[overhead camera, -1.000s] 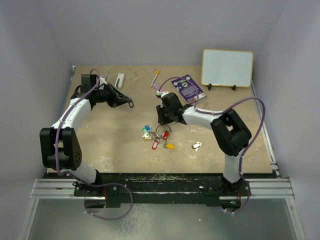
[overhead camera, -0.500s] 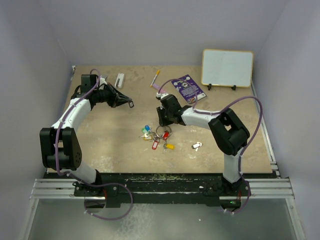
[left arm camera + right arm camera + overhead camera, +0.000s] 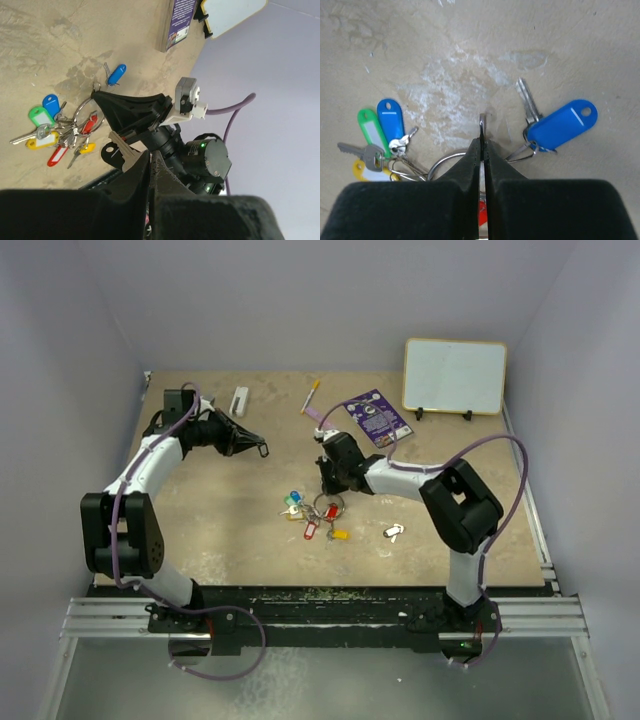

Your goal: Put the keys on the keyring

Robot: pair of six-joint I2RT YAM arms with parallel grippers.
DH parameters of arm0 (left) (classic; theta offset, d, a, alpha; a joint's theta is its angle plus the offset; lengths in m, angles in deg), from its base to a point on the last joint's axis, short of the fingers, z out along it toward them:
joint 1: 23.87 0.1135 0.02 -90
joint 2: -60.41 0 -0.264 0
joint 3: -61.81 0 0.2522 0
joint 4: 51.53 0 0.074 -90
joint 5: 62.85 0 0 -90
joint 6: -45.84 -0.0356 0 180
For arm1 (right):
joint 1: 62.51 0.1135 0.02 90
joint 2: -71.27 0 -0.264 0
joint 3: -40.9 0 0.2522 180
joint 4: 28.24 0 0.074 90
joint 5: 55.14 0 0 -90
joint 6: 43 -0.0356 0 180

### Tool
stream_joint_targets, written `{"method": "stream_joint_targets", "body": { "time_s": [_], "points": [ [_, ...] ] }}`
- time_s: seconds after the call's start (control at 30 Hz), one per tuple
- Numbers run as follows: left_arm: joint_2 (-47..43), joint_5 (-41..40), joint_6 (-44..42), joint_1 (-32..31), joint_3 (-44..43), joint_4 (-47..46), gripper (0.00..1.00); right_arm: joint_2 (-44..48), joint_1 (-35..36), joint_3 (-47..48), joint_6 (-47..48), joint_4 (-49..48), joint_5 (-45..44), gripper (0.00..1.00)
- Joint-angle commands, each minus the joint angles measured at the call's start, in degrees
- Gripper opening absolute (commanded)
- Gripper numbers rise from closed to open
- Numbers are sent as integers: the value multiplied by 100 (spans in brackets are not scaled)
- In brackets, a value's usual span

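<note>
Two grippers over a sandy table (image 3: 230, 510), both clenched. At upper left of the top view, left gripper (image 3: 258, 449) shut tight on a key with a black tag, fingertips pressed together at the bottom of its own wrist view. Just beyond it, near the back edge, a small white block (image 3: 239, 400), and further right a pen (image 3: 311, 396).

At centre, a bunch of keys (image 3: 308, 516) fanned flat on the table. Green, blue and yellow tags at the left of the right wrist view, red tags toward the bottom of the bunch in the top view. All gathered at the keyring (image 3: 445, 161), its silvery arc showing at lower centre-left of the right wrist view and running up against the fingers.

Directly above the bunch in the top view, right gripper (image 3: 481, 142) pointing down. Pinched closed on a thin silvery sliver that sticks out past the tips, apparently the keyring's edge. To the right of those tips, one blue key (image 3: 560, 125) lying loose on its own small loop, apart from the bunch, blade toward the top of the frame.

Lower right of centre in the top view, one white key (image 3: 393, 532) lying alone, well apart from the rest. Behind the right arm, purple card (image 3: 376, 418) flat on the table. At upper right, whiteboard (image 3: 455, 375) propped upright.
</note>
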Motion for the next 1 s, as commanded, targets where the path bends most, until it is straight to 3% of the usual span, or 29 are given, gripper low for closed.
{"method": "stream_joint_targets", "body": {
  "time_s": [0.0, 0.33, 0.67, 0.97],
  "points": [
    [91, 179, 624, 39, -388, 62, 4, 762, 151, -178, 42, 164, -276, 0],
    [194, 106, 973, -62, -1081, 534, 4, 1972, 418, 547, -67, 306, -532, 0],
    [-7, 163, 1361, -266, -1028, 535, 4, 2146, 891, 1446, 71, -24, -521, 0],
    [-18, 157, 1544, -305, -1242, 684, 4, 2022, 1148, 1704, 87, -432, -852, 0]
  ]
}}
